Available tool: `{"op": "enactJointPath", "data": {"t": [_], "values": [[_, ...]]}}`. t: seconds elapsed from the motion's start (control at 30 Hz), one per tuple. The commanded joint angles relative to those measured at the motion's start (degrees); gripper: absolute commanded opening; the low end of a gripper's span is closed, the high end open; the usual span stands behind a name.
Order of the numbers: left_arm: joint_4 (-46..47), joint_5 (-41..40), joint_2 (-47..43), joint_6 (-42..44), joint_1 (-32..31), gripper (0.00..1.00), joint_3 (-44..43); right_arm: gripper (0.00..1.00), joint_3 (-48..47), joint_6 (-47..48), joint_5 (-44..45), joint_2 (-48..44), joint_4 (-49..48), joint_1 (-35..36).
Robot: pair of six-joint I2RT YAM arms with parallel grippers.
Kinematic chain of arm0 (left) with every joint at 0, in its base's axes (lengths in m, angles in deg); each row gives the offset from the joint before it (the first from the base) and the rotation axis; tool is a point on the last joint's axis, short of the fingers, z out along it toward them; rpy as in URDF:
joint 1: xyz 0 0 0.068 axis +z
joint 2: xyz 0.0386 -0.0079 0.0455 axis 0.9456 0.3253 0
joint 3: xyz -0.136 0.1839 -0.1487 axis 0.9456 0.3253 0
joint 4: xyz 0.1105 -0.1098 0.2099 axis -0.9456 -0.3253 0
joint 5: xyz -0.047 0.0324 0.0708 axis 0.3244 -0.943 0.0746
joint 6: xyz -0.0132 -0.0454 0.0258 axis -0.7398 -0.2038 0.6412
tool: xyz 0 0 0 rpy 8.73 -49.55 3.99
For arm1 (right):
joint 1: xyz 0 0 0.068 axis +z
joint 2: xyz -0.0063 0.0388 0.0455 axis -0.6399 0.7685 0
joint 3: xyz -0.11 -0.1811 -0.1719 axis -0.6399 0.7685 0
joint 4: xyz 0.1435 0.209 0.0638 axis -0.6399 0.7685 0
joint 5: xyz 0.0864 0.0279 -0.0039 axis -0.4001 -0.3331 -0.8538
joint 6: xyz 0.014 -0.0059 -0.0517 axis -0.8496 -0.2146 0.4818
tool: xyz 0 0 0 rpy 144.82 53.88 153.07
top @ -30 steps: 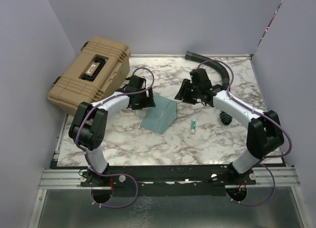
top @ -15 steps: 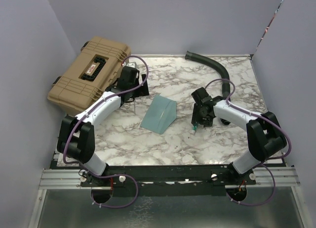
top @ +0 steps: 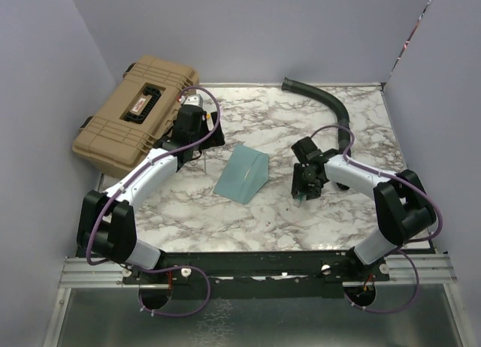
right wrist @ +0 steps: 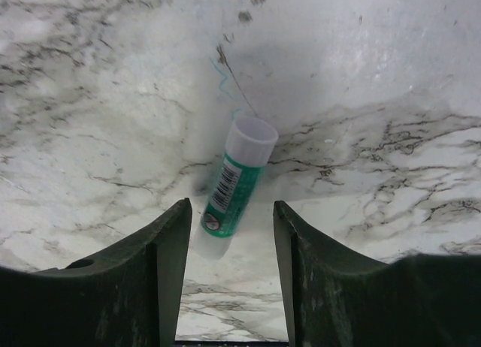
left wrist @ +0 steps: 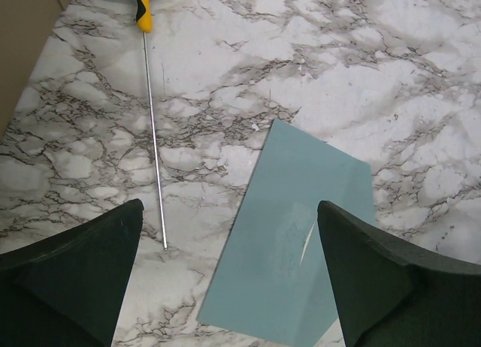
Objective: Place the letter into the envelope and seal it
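The teal envelope (top: 242, 174) lies flat in the middle of the marble table, and in the left wrist view the envelope (left wrist: 301, 242) shows a short pale slit on its face. The letter is not in view. My left gripper (top: 204, 139) hovers above and to the left of the envelope, and in its own view the left gripper (left wrist: 229, 212) is open and empty. My right gripper (top: 304, 183) is lowered over a green-and-white glue stick (right wrist: 234, 185). The right gripper (right wrist: 231, 206) is open, with the stick's near end between its fingers and a gap on the right side.
A tan hard case (top: 139, 114) sits at the back left, close behind the left wrist. A screwdriver (left wrist: 154, 137) with a yellow handle lies left of the envelope. A black hose (top: 331, 103) curves along the back right. A small black object (top: 344, 183) lies by the right forearm.
The left arm has drawn back from the envelope toward the case and opened wider. The right arm has swung from the back middle down over the glue stick.
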Motion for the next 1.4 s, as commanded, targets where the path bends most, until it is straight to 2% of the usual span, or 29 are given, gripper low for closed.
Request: {"op": "enactJointPath", "data": {"t": [0.0, 0.17, 0.33, 0.47, 0.57, 0.77, 0.87, 1.07, 1.2, 1.37], "values": [[1.15, 0.01, -1.67, -3.10, 0.22, 0.99, 1.37, 0.51, 3.80, 0.17, -3.64, -1.39, 2.96, -0.30], [1.24, 0.31, -1.56, -3.70, 0.24, 0.99, 1.12, 0.42, 6.35, -0.04, -4.47, -1.70, -1.63, -0.26], [0.98, 4.55, -0.83, -4.63, 0.20, 0.97, -1.27, 0.15, 6.19, -0.47, -3.08, -0.81, -4.73, -0.28], [2.14, 8.13, 1.00, -4.29, 0.19, 0.97, -1.11, 0.01, 5.86, 2.37, -0.97, -2.30, -6.88, -0.23], [2.35, 16.30, 2.69, -4.11, 0.15, 0.98, -2.20, 0.00, 5.22, 6.42, -1.85, -5.46, -9.79, -0.24], [4.72, 36.87, 4.40, -2.98, -0.93, 0.99, -4.66, 0.01, 4.64, 21.57, -18.32, -13.75, -22.27, -0.15], [4.79, 46.41, 6.14, -3.13, -2.39, 0.99, -6.74, 0.01, 3.17, 26.52, -19.18, -15.24, -26.24, 0.79], [4.77, 49.32, 9.58, -8.85, -5.07, 0.97, -8.71, 0.01, -0.86, 37.54, -21.51, -14.45, -27.51, 2.62], [4.77, 53.10, 13.21, -13.60, -5.40, 0.92, -10.07, 0.01, -4.88, 44.55, -24.48, -12.78, -24.16, 3.24], [4.78, 53.63, 15.89, -17.08, -5.81, 0.83, -10.05, 0.01, -6.36, 47.76, -27.06, -12.12, -22.88, 4.28]]}}
